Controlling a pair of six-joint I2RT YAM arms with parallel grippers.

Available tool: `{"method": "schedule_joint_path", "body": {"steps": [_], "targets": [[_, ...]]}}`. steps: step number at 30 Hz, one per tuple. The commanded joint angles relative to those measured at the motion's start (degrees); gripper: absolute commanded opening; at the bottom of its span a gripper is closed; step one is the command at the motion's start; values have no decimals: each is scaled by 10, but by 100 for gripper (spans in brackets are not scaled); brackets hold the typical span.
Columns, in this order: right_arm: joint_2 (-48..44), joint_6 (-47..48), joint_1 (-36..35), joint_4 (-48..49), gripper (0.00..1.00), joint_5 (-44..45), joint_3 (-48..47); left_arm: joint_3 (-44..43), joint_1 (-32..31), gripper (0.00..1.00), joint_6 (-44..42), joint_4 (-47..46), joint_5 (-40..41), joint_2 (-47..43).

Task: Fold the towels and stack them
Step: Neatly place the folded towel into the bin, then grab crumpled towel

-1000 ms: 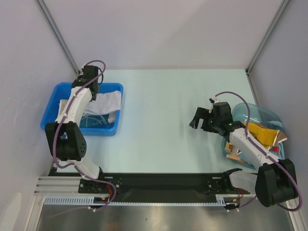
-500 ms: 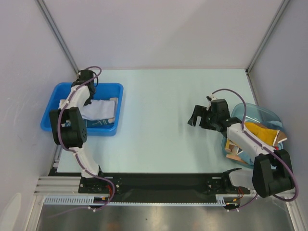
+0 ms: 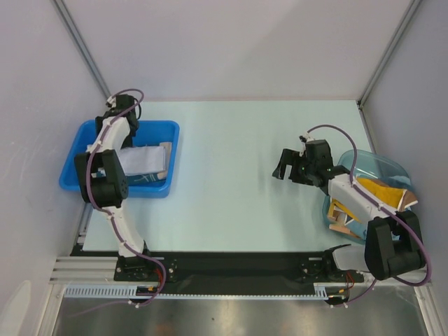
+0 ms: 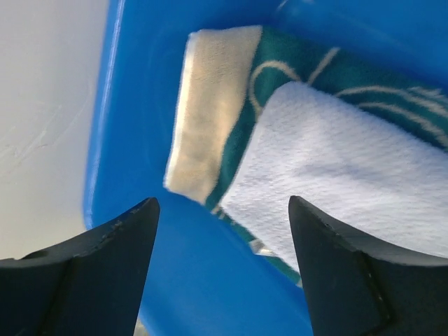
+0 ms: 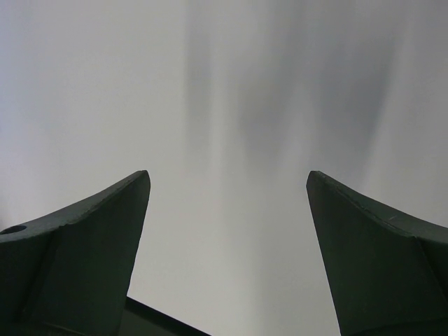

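Note:
A pale lavender-white towel (image 3: 143, 159) lies folded on a teal towel (image 3: 143, 180) with white swirls inside the blue bin (image 3: 162, 124). My left gripper (image 3: 112, 120) hovers at the bin's far left corner, open and holding nothing. In the left wrist view the left gripper (image 4: 222, 210) frames blue bin floor, with the teal towel (image 4: 262, 77) and pale towel (image 4: 350, 161) just ahead. My right gripper (image 3: 285, 166) is open and empty above the table beside a clear tub (image 3: 381, 162). That tub holds an orange towel (image 3: 378, 189) and a brown one (image 3: 343, 217).
Grey walls close in on the pale table (image 3: 238, 182) on the left, back and right. The blue bin sits against the left wall and the clear tub against the right. The right wrist view shows only blurred grey surface between the right gripper (image 5: 227, 178) fingers.
My left gripper has opened, let go of the pale towel and drawn back to the bin's far left corner. The towel now lies flat on the teal one. The right gripper shifted slightly.

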State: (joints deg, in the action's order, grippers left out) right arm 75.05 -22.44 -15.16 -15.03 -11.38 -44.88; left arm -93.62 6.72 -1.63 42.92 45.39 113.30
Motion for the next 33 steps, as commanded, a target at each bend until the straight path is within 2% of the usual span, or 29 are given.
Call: {"method": "schedule_joint_path", "body": {"steps": [1,2,5,7,9,10,13,14,16,18,19,21,22,23,24,27,30,33], "targets": [[-5,0,-7,-3,100,21,-49,-22,-3,80,54,11,-75,-42],[-8,-1,-7,-11,100,24,-52,-12,-6,80,65,2,-149,-48],[-5,-2,-11,-38,100,42,-80,23,-29,79,73,-26,-262,-96],[8,-11,-11,-71,100,93,-125,34,-63,80,77,-34,-285,-122],[16,-13,-10,-119,100,148,-152,38,-88,81,91,-39,-379,-158],[23,-13,-3,-137,100,212,-169,35,-115,81,91,-37,-416,-169],[43,-29,40,-217,100,323,-220,24,-199,84,88,-22,-415,-206],[48,-33,59,-224,100,330,-233,23,-221,86,98,-18,-395,-217],[48,-57,95,-228,100,342,-231,33,-278,100,102,-27,-364,-260],[46,-68,147,-219,100,355,-217,65,-315,100,116,-63,-369,-314],[49,-83,181,-228,100,383,-213,95,-320,100,126,-96,-400,-335],[53,-96,209,-239,98,408,-211,128,-322,100,146,-134,-436,-386],[53,-105,223,-244,96,411,-208,147,-322,100,148,-153,-480,-399],[52,-147,239,-257,92,413,-203,171,-321,100,159,-173,-494,-407],[47,-165,283,-262,91,391,-195,174,-319,100,159,-171,-511,-410],[43,-247,334,-280,88,364,-186,166,-320,100,153,-140,-526,-398],[55,-300,356,-302,88,375,-189,170,-320,100,147,-135,-545,-388],[63,-312,376,-295,89,367,-176,174,-321,100,147,-131,-558,-387]]}}
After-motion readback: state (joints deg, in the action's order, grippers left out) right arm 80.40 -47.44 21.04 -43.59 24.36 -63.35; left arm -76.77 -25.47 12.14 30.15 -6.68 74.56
